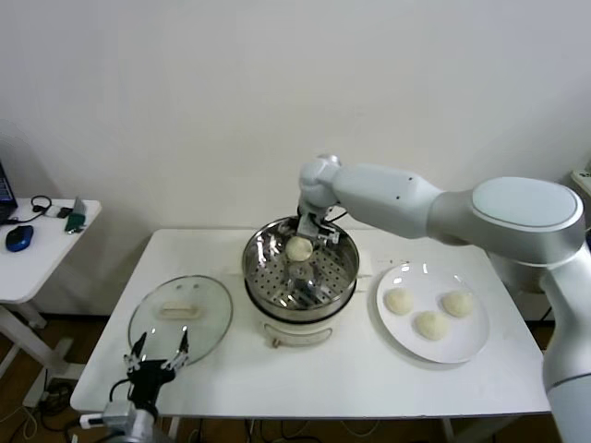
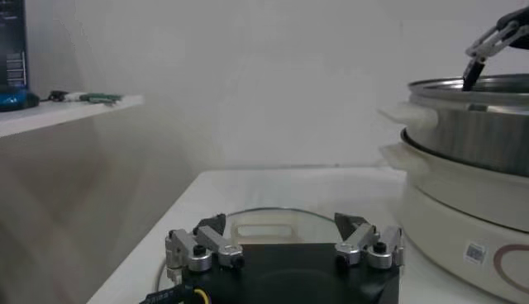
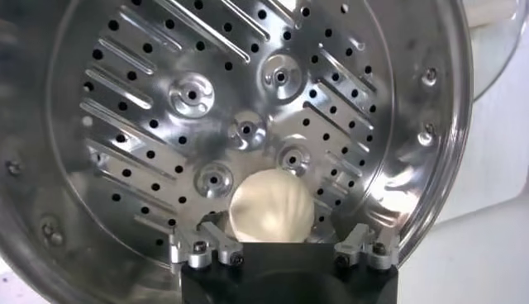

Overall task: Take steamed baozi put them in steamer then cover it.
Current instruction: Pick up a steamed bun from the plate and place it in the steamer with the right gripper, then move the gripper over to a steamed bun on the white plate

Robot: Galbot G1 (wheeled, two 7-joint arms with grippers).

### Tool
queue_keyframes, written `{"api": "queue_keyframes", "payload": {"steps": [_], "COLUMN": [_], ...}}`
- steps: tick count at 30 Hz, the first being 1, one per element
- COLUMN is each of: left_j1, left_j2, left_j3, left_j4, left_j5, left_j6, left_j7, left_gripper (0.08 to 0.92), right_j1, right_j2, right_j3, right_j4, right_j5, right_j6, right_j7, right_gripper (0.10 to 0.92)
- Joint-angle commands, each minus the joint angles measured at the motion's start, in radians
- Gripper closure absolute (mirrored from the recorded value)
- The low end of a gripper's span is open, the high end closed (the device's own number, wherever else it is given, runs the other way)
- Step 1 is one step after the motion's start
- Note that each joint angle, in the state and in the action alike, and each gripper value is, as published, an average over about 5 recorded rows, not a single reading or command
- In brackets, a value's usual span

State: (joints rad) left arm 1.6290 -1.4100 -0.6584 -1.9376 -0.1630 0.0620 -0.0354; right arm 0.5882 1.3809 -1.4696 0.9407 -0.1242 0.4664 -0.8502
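Note:
The steel steamer (image 1: 343,277) stands on its white cooker base mid-table. My right gripper (image 1: 312,231) hangs inside its far rim, open, with one baozi (image 1: 297,247) just below it. In the right wrist view that baozi (image 3: 271,205) sits over the perforated bottom (image 3: 190,95) between my spread right gripper (image 3: 283,233) fingers, with a gap at one side. Three baozi (image 1: 430,325) lie on the white plate (image 1: 466,351). The glass cover (image 1: 180,314) lies flat at the left. My left gripper (image 1: 159,355) is open and empty at its near edge, and the cover's handle (image 2: 269,223) lies ahead of that gripper (image 2: 281,227).
The white cooker base (image 2: 463,215) rises close to the right of the left gripper. A side table (image 1: 37,240) with a mouse and small items stands to the left. The table's front edge (image 1: 305,406) runs close behind the left gripper.

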Motion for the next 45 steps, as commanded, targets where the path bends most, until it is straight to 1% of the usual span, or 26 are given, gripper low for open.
{"api": "queue_keyframes", "payload": {"steps": [1,4,6,10,11,13,15,20,25,28,33,40,45], "left_j1": [0.003,0.004,0.004,0.004,0.004,0.003,0.002,-0.003,-0.005,-0.004,0.000,0.013,0.018], "left_j2": [-0.003,-0.008,-0.011,-0.009,-0.008,-0.006,-0.006,-0.012,-0.015,-0.015,-0.016,-0.018,-0.020], "left_j3": [0.004,0.011,0.013,0.011,0.010,0.007,0.007,0.009,0.012,0.009,0.002,0.001,0.001], "left_j4": [-0.002,-0.004,-0.005,-0.008,-0.008,-0.006,-0.004,-0.003,0.004,0.005,0.005,0.001,0.003], "left_j5": [0.007,0.014,0.017,0.019,0.018,0.017,0.013,0.003,0.005,0.007,0.007,0.013,0.017], "left_j6": [0.001,0.001,0.003,0.005,0.005,0.002,-0.004,-0.016,-0.016,-0.016,-0.016,-0.019,-0.022], "left_j7": [0.000,0.000,0.000,0.000,0.000,-0.001,-0.003,-0.004,-0.004,-0.004,-0.005,-0.006,-0.008], "left_gripper": [0.177,0.177,0.177,0.177,0.177,0.177,0.177,0.177,0.177,0.177,0.177,0.177,0.177], "right_j1": [0.137,0.256,0.314,0.436,0.465,0.500,0.524,0.491,0.353,0.267,0.133,-0.056,-0.125], "right_j2": [-0.039,-0.080,-0.116,-0.244,-0.284,-0.349,-0.416,-0.564,-0.637,-0.642,-0.623,-0.573,-0.552], "right_j3": [-0.057,-0.130,-0.169,-0.272,-0.299,-0.347,-0.413,-0.502,-0.451,-0.399,-0.319,-0.186,-0.135], "right_j4": [0.058,0.091,0.102,0.180,0.210,0.257,0.313,0.429,0.446,0.423,0.384,0.295,0.247], "right_j5": [0.168,0.348,0.470,0.778,0.830,0.868,0.879,0.882,0.854,0.804,0.742,0.673,0.612], "right_j6": [0.014,-0.001,-0.052,-0.331,-0.405,-0.492,-0.562,-0.676,-0.761,-0.797,-0.821,-0.808,-0.793], "right_j7": [-0.040,-0.104,-0.154,-0.228,-0.236,-0.243,-0.233,-0.159,-0.067,-0.029,-0.009,-0.017,-0.030], "right_gripper": [0.203,0.202,0.203,0.203,0.203,0.203,0.202,0.203,0.203,0.203,0.203,0.203,0.203]}}
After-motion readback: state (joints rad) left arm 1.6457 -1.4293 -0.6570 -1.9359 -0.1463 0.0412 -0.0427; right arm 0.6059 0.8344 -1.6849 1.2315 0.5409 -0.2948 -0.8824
